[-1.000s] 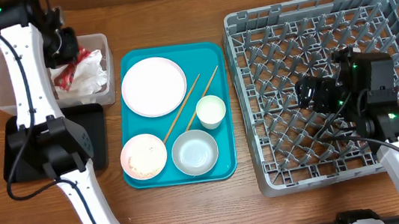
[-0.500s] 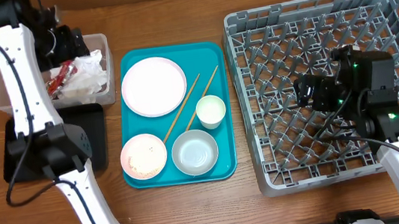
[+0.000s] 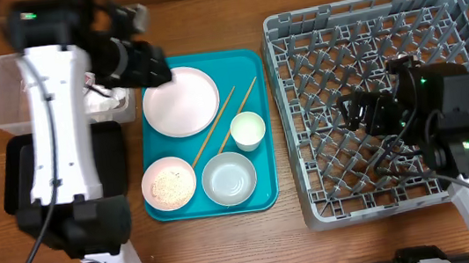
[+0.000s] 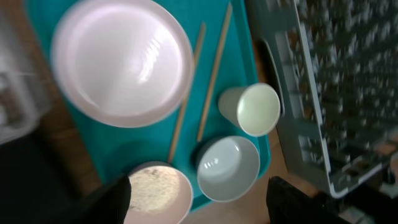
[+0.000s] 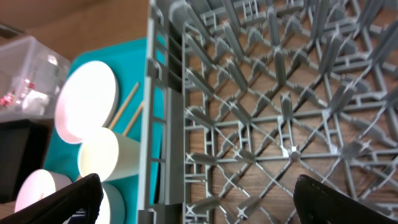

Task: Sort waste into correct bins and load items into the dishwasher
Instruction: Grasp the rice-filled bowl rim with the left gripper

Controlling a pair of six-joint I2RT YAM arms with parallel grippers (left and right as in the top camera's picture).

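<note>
My left gripper (image 3: 145,64) is open and empty, above the teal tray's (image 3: 265,201) back left corner, by the white plate (image 3: 181,102). The left wrist view looks down on the plate (image 4: 121,59), two chopsticks (image 4: 213,71), the cup (image 4: 252,109), an empty bowl (image 4: 229,168) and a bowl of rice grains (image 4: 158,194) between the open fingers (image 4: 199,202). The clear tub (image 3: 1,87) holds the white tissue (image 3: 105,99); the red wrapper (image 5: 7,99) shows inside it. My right gripper (image 3: 361,110) is open and empty over the grey dish rack (image 3: 362,11).
The black tray (image 3: 17,178) lies in front of the clear tub, partly under my left arm. The rack holds no dishes in view. The rice bowl (image 3: 169,185), empty bowl (image 3: 228,178), cup (image 3: 248,130) and chopsticks (image 3: 224,115) sit on the teal tray.
My left gripper has swung right, from over the clear tub to over the teal tray's back left corner. The wrapper and tissue stay in the tub. The right arm has hardly moved.
</note>
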